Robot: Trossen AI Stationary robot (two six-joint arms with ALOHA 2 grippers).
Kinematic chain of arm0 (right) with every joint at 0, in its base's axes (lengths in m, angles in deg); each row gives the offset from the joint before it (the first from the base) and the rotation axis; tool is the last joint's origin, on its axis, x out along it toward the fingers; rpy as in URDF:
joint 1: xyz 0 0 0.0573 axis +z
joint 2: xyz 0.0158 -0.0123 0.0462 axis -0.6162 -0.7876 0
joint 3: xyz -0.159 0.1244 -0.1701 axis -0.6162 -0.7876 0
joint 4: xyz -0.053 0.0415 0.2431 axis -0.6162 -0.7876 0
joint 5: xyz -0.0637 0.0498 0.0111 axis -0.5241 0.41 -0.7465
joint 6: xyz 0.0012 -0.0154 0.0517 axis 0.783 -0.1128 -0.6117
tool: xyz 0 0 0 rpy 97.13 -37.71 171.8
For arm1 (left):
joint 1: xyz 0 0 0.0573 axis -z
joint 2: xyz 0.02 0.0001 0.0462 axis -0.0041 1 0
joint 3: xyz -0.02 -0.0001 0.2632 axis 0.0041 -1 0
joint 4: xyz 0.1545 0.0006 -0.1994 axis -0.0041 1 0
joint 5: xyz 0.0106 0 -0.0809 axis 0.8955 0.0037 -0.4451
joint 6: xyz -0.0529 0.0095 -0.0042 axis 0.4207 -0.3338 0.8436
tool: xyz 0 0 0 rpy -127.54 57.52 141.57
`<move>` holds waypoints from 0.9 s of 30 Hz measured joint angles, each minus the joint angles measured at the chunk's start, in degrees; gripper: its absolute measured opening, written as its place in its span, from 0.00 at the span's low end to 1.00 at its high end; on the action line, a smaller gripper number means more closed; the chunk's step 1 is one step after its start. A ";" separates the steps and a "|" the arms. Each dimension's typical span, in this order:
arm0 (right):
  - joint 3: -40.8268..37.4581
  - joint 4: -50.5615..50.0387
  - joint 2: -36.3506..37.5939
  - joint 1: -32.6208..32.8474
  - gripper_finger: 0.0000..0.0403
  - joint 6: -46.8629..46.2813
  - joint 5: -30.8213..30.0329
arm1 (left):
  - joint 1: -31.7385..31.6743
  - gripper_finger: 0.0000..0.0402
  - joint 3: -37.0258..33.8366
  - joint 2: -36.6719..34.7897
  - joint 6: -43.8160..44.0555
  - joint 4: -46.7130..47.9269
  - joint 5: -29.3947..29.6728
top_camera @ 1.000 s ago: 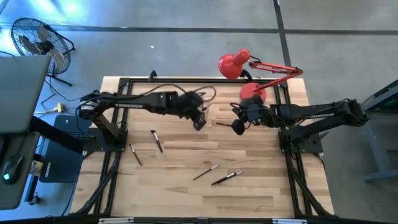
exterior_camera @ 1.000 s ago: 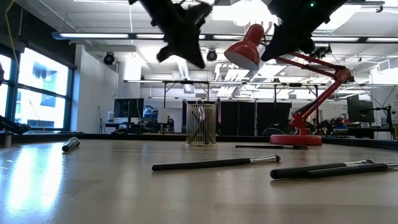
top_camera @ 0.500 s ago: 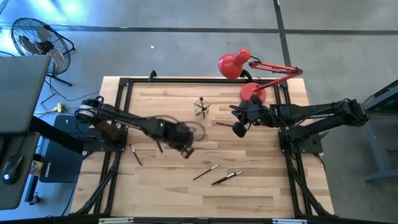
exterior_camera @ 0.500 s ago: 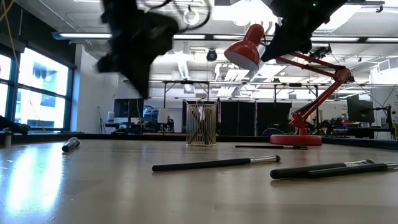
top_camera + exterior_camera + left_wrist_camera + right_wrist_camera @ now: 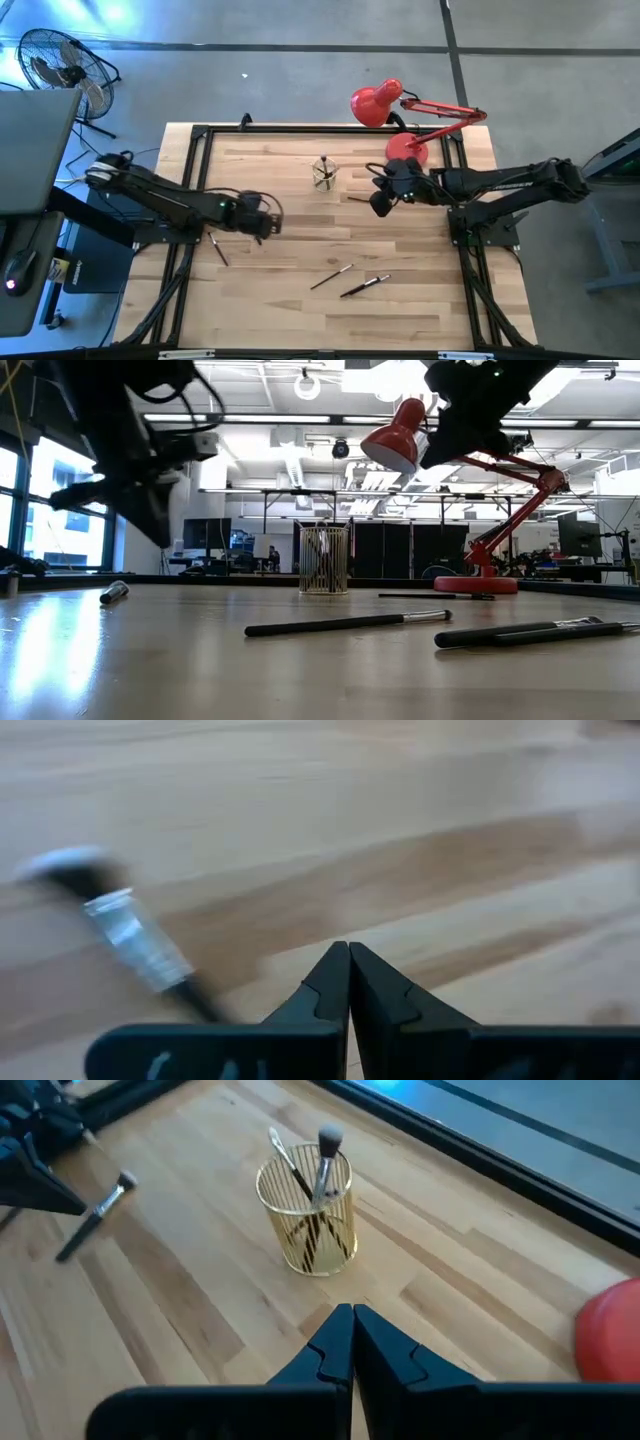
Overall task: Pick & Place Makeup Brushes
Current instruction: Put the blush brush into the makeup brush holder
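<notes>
Left gripper [image 5: 268,222] now low over the left part of the surface [image 5: 400,310], fingers pressed together, nothing held; one second ago it hung near the back centre by the wire cup, half a second ago it was mid-surface, so the arm has swept leftward and toward its own base. In the left wrist view the closed fingertips [image 5: 349,982] sit just above the wood, with a silver-ferruled brush [image 5: 130,935] lying close beside them, blurred. Right gripper [image 5: 381,203] closed and empty, hovering right of the gold wire cup [image 5: 324,173]; position nearly unchanged across the three moments, shifted only slightly. The cup stands upright at back centre and, seen from the right wrist view, holds at least three makeup brushes [image 5: 322,1170], one with a fluffy tip up. Loose brushes on the surface: one [image 5: 218,248] at the left beside the frame rail, one partly under the left gripper, two [image 5: 331,276] [image 5: 364,285] lying near each other at front centre, one thin one [image 5: 357,199] just left of the right gripper. These have not moved. Red desk lamp [image 5: 400,112] at the back right, unchanged.
</notes>
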 joint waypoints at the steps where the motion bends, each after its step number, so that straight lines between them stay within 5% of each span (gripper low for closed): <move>1: 0.00 0.13 -0.17 0.00 0.01 -0.31 0.02 | 0.00 0.00 -0.17 -0.67 1.52 1.52 -0.05; 13: 0.02 1.20 -2.93 0.00 0.00 -0.18 0.76 | -0.07 0.14 -0.27 -0.99 8.41 15.53 -2.36; 21: 0.02 1.80 -3.09 0.00 0.01 3.86 0.24 | -1.57 0.31 -0.27 0.06 12.06 15.83 -4.90; 27: 0.02 1.97 -3.09 0.02 0.01 6.53 0.21 | -4.96 0.35 -0.21 2.61 12.94 14.58 -5.54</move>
